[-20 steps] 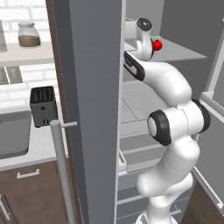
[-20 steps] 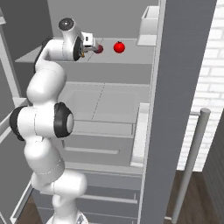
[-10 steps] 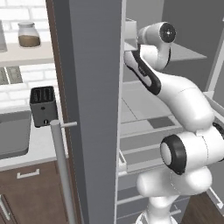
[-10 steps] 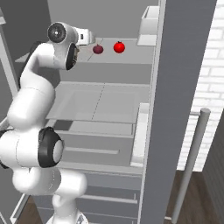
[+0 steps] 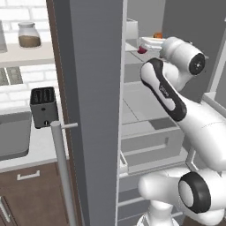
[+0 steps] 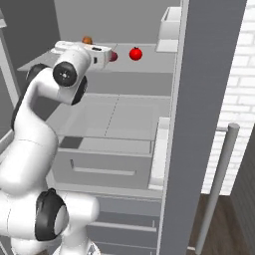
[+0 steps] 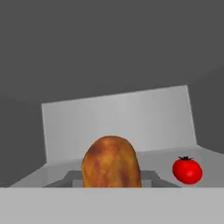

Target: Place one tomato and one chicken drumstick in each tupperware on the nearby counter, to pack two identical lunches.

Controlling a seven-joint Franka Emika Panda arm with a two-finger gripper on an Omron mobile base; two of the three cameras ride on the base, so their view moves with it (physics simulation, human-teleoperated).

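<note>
My gripper (image 6: pixel 110 56) reaches onto the upper shelf of an open fridge and is shut on a chicken drumstick (image 7: pixel 110 162). The drumstick's golden-brown meaty end rises between the jaws in the hand view; from the base it looks orange. A glossy red tomato (image 6: pixel 135 53) lies on the same shelf just right of it, and shows again (image 7: pixel 187 170) low and to the right. The drumstick (image 6: pixel 87 40) sits further back behind the hand. The pale counter (image 5: pixel 39 143) is left of the fridge. The tupperware is out of view.
The open fridge door (image 5: pixel 88 110) with its long bar handle (image 5: pixel 62 167) stands between arm and counter. A black toaster (image 5: pixel 43 106) sits on the counter beside a grey basin (image 5: pixel 13 137). A white bin (image 6: pixel 172 20) stands on the shelf's right. Drawers (image 6: pixel 104 164) lie below.
The jaws have closed the last bit on the drumstick. The arm's elbow has swung lower and outward while the hand stays at the upper shelf.
</note>
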